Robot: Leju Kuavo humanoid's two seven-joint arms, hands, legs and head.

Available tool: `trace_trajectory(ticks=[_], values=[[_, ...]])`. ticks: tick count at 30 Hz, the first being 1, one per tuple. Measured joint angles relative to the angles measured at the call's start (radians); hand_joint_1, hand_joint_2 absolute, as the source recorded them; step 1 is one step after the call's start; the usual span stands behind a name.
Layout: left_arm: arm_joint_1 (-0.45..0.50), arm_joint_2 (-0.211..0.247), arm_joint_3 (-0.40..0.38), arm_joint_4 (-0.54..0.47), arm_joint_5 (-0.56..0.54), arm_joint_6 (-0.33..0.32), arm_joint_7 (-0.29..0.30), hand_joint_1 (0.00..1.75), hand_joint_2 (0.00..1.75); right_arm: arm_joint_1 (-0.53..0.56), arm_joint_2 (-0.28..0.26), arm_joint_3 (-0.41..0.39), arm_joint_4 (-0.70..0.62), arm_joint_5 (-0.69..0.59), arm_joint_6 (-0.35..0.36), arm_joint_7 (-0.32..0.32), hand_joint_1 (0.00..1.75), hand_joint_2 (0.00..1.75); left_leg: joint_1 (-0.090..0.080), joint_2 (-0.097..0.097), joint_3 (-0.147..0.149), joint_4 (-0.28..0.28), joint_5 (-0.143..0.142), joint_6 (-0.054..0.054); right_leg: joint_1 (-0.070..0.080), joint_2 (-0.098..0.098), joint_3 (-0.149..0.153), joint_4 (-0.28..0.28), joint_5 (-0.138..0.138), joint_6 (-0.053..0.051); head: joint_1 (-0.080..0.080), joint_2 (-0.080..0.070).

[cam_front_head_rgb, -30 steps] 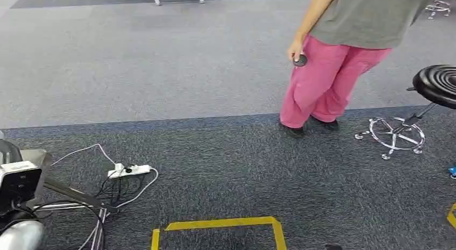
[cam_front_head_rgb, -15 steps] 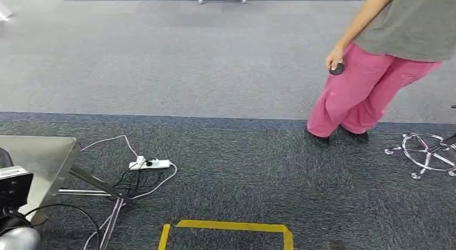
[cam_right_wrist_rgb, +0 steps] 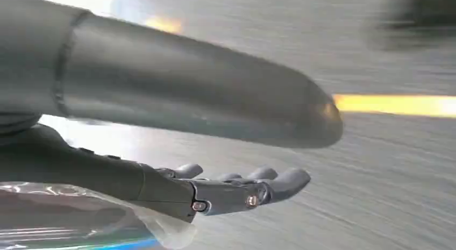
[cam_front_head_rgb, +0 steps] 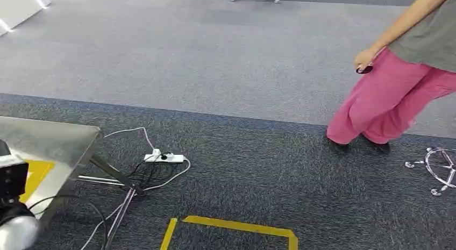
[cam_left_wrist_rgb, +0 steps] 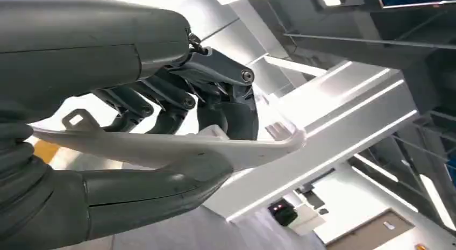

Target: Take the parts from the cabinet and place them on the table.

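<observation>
In the left wrist view my left hand grips a flat white plastic part, held between the thick thumb on one face and the dark fingers on the other. The part sticks out past the fingertips, with ceiling lights behind it. In the right wrist view my right hand has its fingers stretched out and holds nothing, over blurred grey carpet. A metal table with a yellow mark on its top comes in at the left of the head view. My left arm shows at the lower left corner, beside the table.
A person in pink trousers stands at the right, holding a small dark object. A white power strip and cables lie on the carpet by the table's legs. Yellow floor tape marks a square. A stool base is at the far right.
The camera has turned to the left: the table has come further into view, while the person and the stool have slid to the right edge.
</observation>
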Motion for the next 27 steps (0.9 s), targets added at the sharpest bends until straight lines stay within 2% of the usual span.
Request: trace_trajectory(ticks=[1,2,3,4,6,7,8,9,10,11,12,13,16,17,18,19,20,21,22,23,24,26,27], values=[[-0.011,0.001,-0.008,0.011,-0.001,0.000,0.003,1.75,1.75,0.000,0.000,0.000,0.000,0.003,0.012,0.043,0.00,0.00,-0.001,-0.005,0.000,-0.004,0.001,0.006,-0.001,-0.005,0.003,-0.002,0.000,0.005,0.000,0.000],[-0.022,0.000,-0.016,0.018,-0.002,0.000,0.006,1.75,1.75,0.001,0.000,0.000,0.000,0.004,0.019,0.058,0.00,0.00,0.008,-0.008,0.009,-0.017,0.007,0.016,-0.004,0.007,-0.007,0.003,-0.011,0.013,-0.002,0.000],[-0.037,0.000,-0.022,0.025,-0.002,0.000,0.008,1.75,1.75,0.001,0.000,0.000,0.000,0.005,0.023,0.065,0.00,0.00,0.008,-0.009,0.012,-0.018,0.007,0.019,-0.004,0.043,-0.016,0.030,-0.028,0.015,0.003,0.000],[-0.054,0.000,-0.027,0.035,-0.002,0.000,0.008,1.75,1.75,0.002,0.000,0.000,0.001,0.005,0.027,0.069,0.00,0.00,0.008,-0.010,0.011,-0.018,0.007,0.025,-0.005,0.064,-0.050,0.097,-0.061,0.016,0.005,0.000],[-0.065,0.000,-0.038,0.050,-0.002,0.000,0.008,1.75,1.75,0.004,-0.001,-0.001,0.002,0.006,0.029,0.080,0.00,0.00,0.005,-0.015,0.011,-0.018,0.005,0.030,-0.005,0.076,-0.140,0.265,-0.126,0.018,0.007,0.000],[-0.067,0.000,-0.043,0.055,-0.002,0.000,0.008,1.75,1.75,0.006,-0.001,-0.002,0.002,0.006,0.034,0.090,0.00,0.00,0.004,-0.021,0.011,-0.017,0.005,0.030,-0.005,0.076,-0.175,0.320,-0.134,0.019,0.008,0.000],[-0.070,0.000,-0.048,0.061,0.000,0.000,0.008,1.75,1.75,0.009,-0.001,-0.002,0.002,0.006,0.040,0.098,0.00,0.00,0.004,-0.027,0.012,-0.017,0.004,0.030,-0.005,0.076,-0.184,0.321,-0.117,0.018,0.007,0.000],[-0.074,0.000,-0.051,0.065,0.001,0.000,0.008,1.75,1.75,0.010,-0.001,-0.003,0.002,0.006,0.042,0.104,0.00,0.00,0.004,-0.033,0.013,-0.017,0.004,0.030,-0.005,0.076,-0.177,0.296,-0.092,0.017,0.008,0.000],[-0.081,-0.001,-0.056,0.072,0.002,0.000,0.008,1.75,1.75,0.010,-0.002,-0.005,0.002,0.007,0.045,0.109,0.00,0.00,0.005,-0.044,0.015,-0.015,0.003,0.028,-0.006,0.078,-0.134,0.187,-0.021,0.015,0.008,0.000],[-0.086,-0.001,-0.058,0.075,0.002,0.000,0.008,1.75,1.75,0.009,-0.004,-0.007,0.002,0.007,0.046,0.110,0.00,0.00,0.006,-0.051,0.018,-0.014,0.000,0.024,-0.007,0.085,-0.088,0.085,0.031,0.013,0.008,0.000],[-0.090,-0.001,-0.059,0.078,0.002,0.000,0.008,1.75,1.75,0.007,-0.004,-0.008,0.002,0.008,0.046,0.111,0.00,0.00,0.006,-0.054,0.017,-0.013,-0.003,0.020,-0.010,0.114,-0.060,0.024,0.037,0.013,0.010,0.000],[-0.096,-0.001,-0.062,0.081,0.002,0.000,0.008,1.75,1.75,0.006,-0.004,-0.008,0.003,0.007,0.048,0.112,0.00,0.00,0.001,-0.061,0.010,-0.004,-0.004,0.015,-0.010,0.122,-0.044,0.006,0.033,0.012,0.011,0.000],[-0.098,0.000,-0.072,0.088,0.002,-0.001,0.008,1.75,1.75,0.008,-0.004,-0.010,0.003,0.008,0.049,0.113,0.00,0.00,0.007,-0.075,0.009,-0.014,0.005,0.000,-0.005,0.109,-0.046,0.011,0.035,-0.001,0.010,0.000],[-0.099,0.000,-0.072,0.089,0.002,0.000,0.008,1.75,1.75,0.006,-0.004,-0.010,0.003,0.008,0.049,0.113,0.00,0.00,0.006,-0.076,0.007,-0.010,-0.002,-0.006,-0.012,0.103,-0.042,0.000,0.041,-0.010,0.010,0.000],[-0.101,0.001,-0.073,0.090,0.002,0.000,0.008,1.75,1.75,0.006,-0.004,-0.010,0.003,0.008,0.048,0.113,0.00,0.00,0.006,-0.054,0.002,0.007,-0.017,-0.010,-0.012,0.097,-0.038,-0.003,0.042,-0.016,0.008,0.000],[-0.105,0.003,-0.074,0.092,0.002,0.000,0.008,1.75,1.75,0.006,-0.004,-0.011,0.003,0.009,0.048,0.113,0.00,0.00,0.007,-0.039,-0.020,0.061,-0.050,-0.015,-0.011,0.091,-0.036,-0.004,0.041,-0.024,0.003,0.000],[-0.108,0.003,-0.074,0.094,0.002,0.000,0.008,1.75,1.75,0.007,-0.005,-0.012,0.003,0.009,0.048,0.113,0.00,0.00,0.010,-0.033,-0.057,0.144,-0.091,-0.020,-0.010,0.085,-0.035,-0.004,0.039,-0.027,0.005,0.000],[-0.108,0.004,-0.074,0.097,0.003,0.000,0.008,1.75,1.75,0.007,-0.005,-0.013,0.003,0.009,0.048,0.113,0.00,0.00,0.012,-0.030,-0.099,0.231,-0.127,-0.023,-0.008,0.077,-0.035,-0.004,0.038,-0.029,0.004,0.000],[-0.108,0.004,-0.075,0.101,0.005,0.000,0.010,1.75,1.75,0.007,-0.005,-0.014,0.003,0.008,0.048,0.111,0.00,0.00,0.014,-0.030,-0.130,0.295,-0.146,-0.026,-0.007,0.071,-0.035,-0.003,0.037,-0.029,0.004,0.000],[-0.108,0.005,-0.075,0.104,0.008,0.000,0.012,1.75,1.75,0.008,-0.005,-0.015,0.003,0.008,0.045,0.108,0.00,0.00,0.015,-0.030,-0.136,0.307,-0.139,-0.027,-0.007,0.065,-0.033,-0.003,0.036,-0.029,0.004,0.000],[-0.109,0.006,-0.076,0.106,0.013,0.000,0.014,1.75,1.75,0.008,-0.005,-0.016,0.003,0.007,0.043,0.102,0.00,0.00,0.016,-0.029,-0.120,0.275,-0.110,-0.027,-0.007,0.060,-0.032,-0.003,0.035,-0.029,0.005,0.000],[-0.112,0.009,-0.081,0.109,0.014,0.000,0.018,1.75,1.75,0.007,-0.004,-0.017,0.003,0.007,0.039,0.095,0.00,0.00,0.015,-0.019,-0.033,0.098,-0.016,-0.022,-0.007,0.052,-0.024,-0.003,0.032,-0.024,0.004,0.000],[-0.116,0.011,-0.082,0.109,0.014,0.000,0.018,1.75,1.75,0.006,-0.004,-0.017,0.003,0.007,0.037,0.092,0.00,0.00,0.014,0.004,0.009,0.011,0.011,-0.016,-0.007,0.049,-0.021,-0.003,0.030,-0.020,0.004,0.000]])
